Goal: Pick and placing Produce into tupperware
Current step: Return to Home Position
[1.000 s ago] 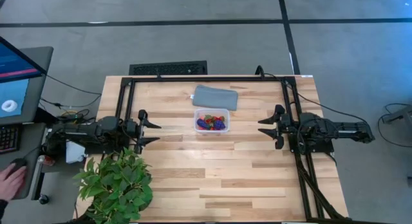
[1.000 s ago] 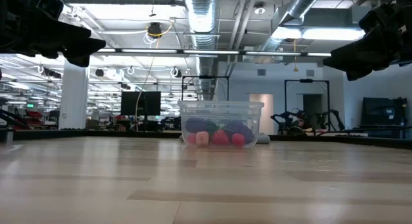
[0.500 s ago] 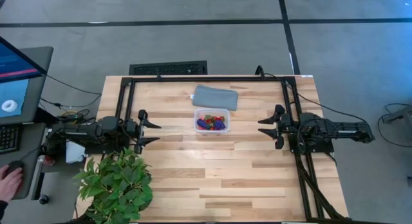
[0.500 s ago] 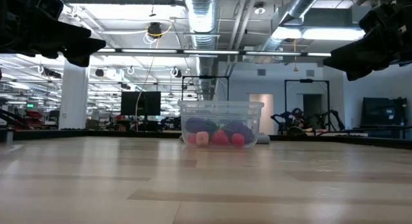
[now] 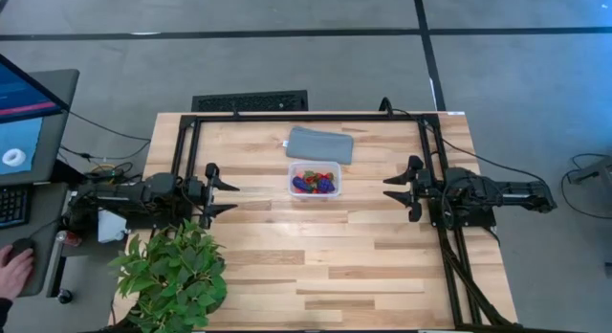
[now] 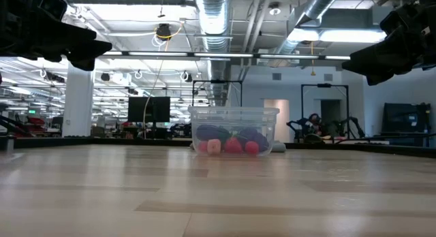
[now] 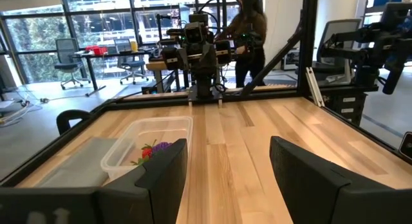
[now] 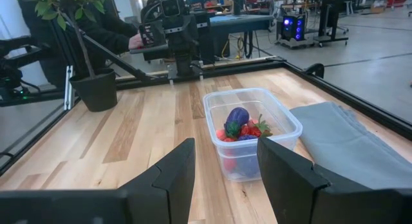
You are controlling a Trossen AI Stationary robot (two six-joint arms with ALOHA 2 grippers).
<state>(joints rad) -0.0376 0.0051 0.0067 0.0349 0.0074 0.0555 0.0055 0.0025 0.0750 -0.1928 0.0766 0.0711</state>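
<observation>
At the far left, off the surface, a person's hand [image 5: 11, 272] rests on a desk beside a keyboard. Next comes the left arm, lying folded along the left edge of the pale wooden plank surface [image 5: 316, 266], with a large leafy green potted plant [image 5: 172, 274] just beside it on the near side. The left pincer [image 5: 235, 196] points inward toward the middle, released, its two dark fingers [image 7: 164, 176] spread wide with nothing between them. In the middle stands the small clear rectangular plastic tupperware [image 5: 315, 164], and all the visible produce [image 5: 314, 184], tiny red strawberries, pinkish bits and dark purple pieces, is heaped inside it; no loose fruit shows on the planks. A flat grey-blue rectangular pad [image 5: 320, 144] lies just behind the box on the far side. On the right, the right pincer [image 5: 386, 191] faces back toward the box, likewise released and empty. The box lies between the two pincers, slightly to the far side of the line joining them, its long axis running from one arm toward the other; the right pincer looks marginally nearer. With everything already boxed, the coming move seems to need no reach, only each arm settling into rest well apart from the box.
</observation>
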